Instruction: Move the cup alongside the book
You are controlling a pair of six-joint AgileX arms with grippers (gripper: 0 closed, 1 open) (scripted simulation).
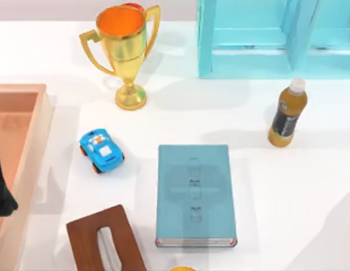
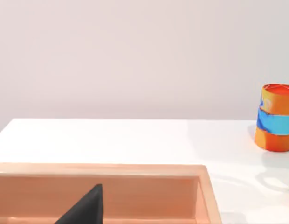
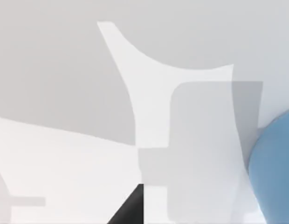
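Left arm: a dark part of it sat at the counter's (image 1: 180, 121) far left edge, over the wooden tray (image 1: 34, 147); the state of its tool could not be told.
Wooden tray: lay along the left side; the left wrist view showed its pale inner wall (image 2: 135, 191) with a black tip before it.
Trophy cup (image 1: 123, 51): gold, two-handled, upright at the back left, with an orange inside.
Striped can (image 2: 275, 117): orange and blue, upright on the counter in the left wrist view.
Toy car (image 1: 101, 150): blue, between the tray and the book.
Tissue box (image 1: 105, 241): brown wood, at the front, just left of the book.
Book (image 1: 195, 195): teal, flat at the centre front, white page edges toward the front.
Shelf unit (image 1: 265, 39): light blue, back right.
Bottle (image 1: 288, 113): amber, white-capped, right of the book, apart from it.
Cup (image 3: 275, 172): a rounded light-blue form at the right wrist view's edge; its place relative to the book could not be told.
Right tool: state could not be told.
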